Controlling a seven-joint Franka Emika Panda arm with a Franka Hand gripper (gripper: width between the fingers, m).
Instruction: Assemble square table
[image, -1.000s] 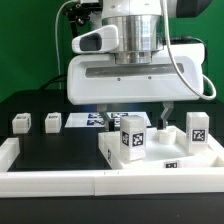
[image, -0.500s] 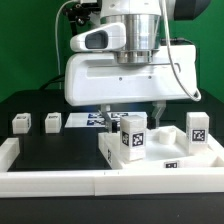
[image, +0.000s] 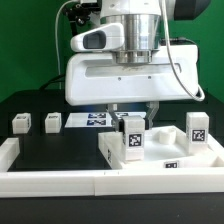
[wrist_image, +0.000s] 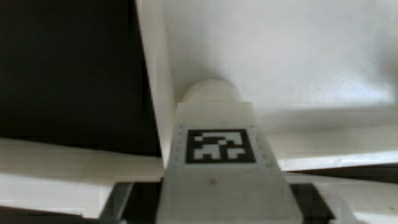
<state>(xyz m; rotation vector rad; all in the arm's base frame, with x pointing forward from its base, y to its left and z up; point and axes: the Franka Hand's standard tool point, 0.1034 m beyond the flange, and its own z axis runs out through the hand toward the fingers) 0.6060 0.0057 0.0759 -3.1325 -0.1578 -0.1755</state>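
A black tabletop (image: 60, 142) before a green wall (image: 205, 60), fenced by white border rails (image: 50, 182), carries the slab (image: 170, 152) at the exterior view's right. Two leg blocks stand on it, two spare leg blocks (image: 20, 123) sit side by side at the left, and the marker board (image: 95, 119) lies behind. The gripper (image: 132, 110) straddles the middle leg block (image: 133, 138) at the slab's left corner. Both views show dark fingers (wrist_image: 134, 200) just beside its tag (wrist_image: 221, 146) — they pinch it.

Black bench (image: 60, 150), two white leg blocks (image: 19, 123) side by side, marker board (image: 88, 120), square table slab (image: 130, 163), white border rails (image: 60, 182).
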